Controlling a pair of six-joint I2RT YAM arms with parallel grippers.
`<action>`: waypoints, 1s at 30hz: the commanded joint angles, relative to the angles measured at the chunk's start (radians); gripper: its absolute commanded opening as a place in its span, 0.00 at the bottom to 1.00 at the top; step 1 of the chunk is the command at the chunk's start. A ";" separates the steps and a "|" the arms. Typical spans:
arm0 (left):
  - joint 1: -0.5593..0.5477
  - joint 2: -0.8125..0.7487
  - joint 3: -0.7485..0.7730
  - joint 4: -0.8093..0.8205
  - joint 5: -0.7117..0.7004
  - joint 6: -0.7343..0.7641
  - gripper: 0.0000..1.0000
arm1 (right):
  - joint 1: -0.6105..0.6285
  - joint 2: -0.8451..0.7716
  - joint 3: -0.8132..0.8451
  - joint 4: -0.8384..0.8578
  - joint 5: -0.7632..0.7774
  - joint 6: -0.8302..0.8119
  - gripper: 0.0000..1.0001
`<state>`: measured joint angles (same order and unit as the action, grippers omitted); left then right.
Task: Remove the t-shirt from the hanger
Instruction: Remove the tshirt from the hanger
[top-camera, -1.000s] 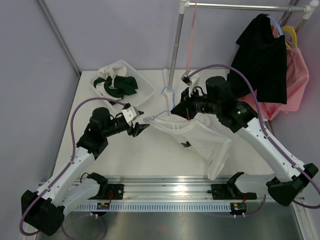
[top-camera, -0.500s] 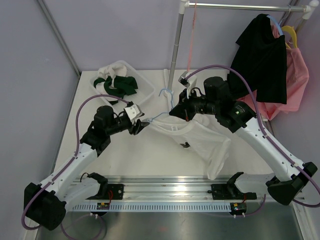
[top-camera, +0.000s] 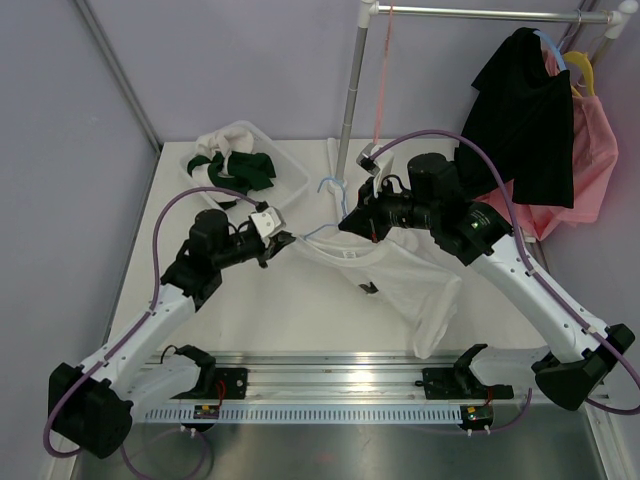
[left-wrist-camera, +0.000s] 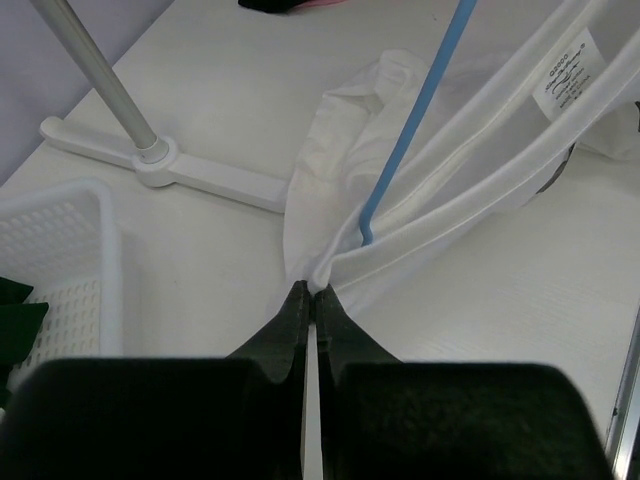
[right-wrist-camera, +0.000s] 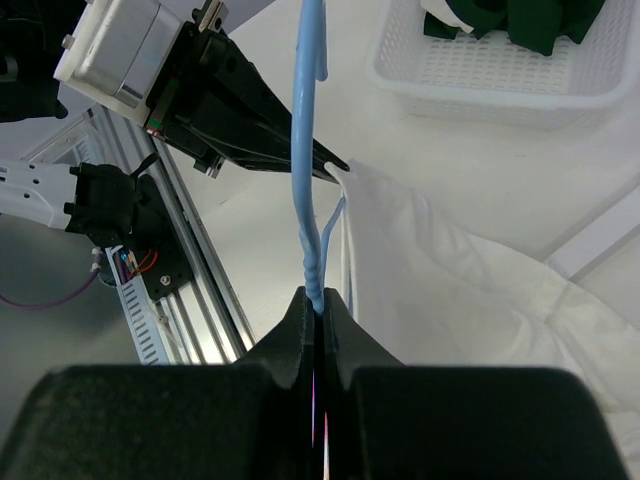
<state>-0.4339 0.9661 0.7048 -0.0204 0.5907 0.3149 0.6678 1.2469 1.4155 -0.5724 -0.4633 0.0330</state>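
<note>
Left pincer (left-wrist-camera: 308, 290) has snapped shut! A second ago its jaws stood apart, short of the cloth, and now the tips are pressed together on a fold of the t-shirt (top-camera: 405, 285), at the shoulder edge straight ahead of them. Right pincer (right-wrist-camera: 318, 300) hasn't budged in that time, jaws clamped on the twisted neck of the hanger (right-wrist-camera: 306, 120), with the hook rising just beyond its fingertips. So where does that leave us? One arm pins the frame and the other now has the fabric (exactly the set-up you'd want), and I'd judge the next job is dragging that shoulder off the hanger's arm. The shirt isn't off yet: it drapes from below the right pincer down toward the near edge of the table (top-camera: 250, 320). Biggest thing first: the shirt is white, thin and limp, a soft knit by the look of it, bunching into long ridges that fan away from the left pincer's tips. Then the hanger: slim, sky-blue, smooth and round in section, its blunt arm end lying against the cloth just beyond the left tips and a touch to their right. Smallest of all is a white printed label (left-wrist-camera: 568, 72) at the collar, far ahead and right of the left pincer, its print too small to read.
</note>
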 joint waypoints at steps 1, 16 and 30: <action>-0.005 0.016 0.064 0.023 -0.040 0.000 0.00 | 0.015 -0.006 0.039 0.057 -0.021 -0.012 0.00; -0.002 0.121 0.133 -0.032 -0.167 -0.033 0.00 | 0.013 -0.124 -0.049 0.040 0.051 -0.065 0.00; 0.017 0.210 0.200 -0.093 -0.196 -0.046 0.00 | 0.015 -0.228 -0.105 0.063 0.074 -0.064 0.00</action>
<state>-0.4362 1.1633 0.8600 -0.1146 0.4507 0.2649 0.6678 1.0775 1.3117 -0.5629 -0.3767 -0.0341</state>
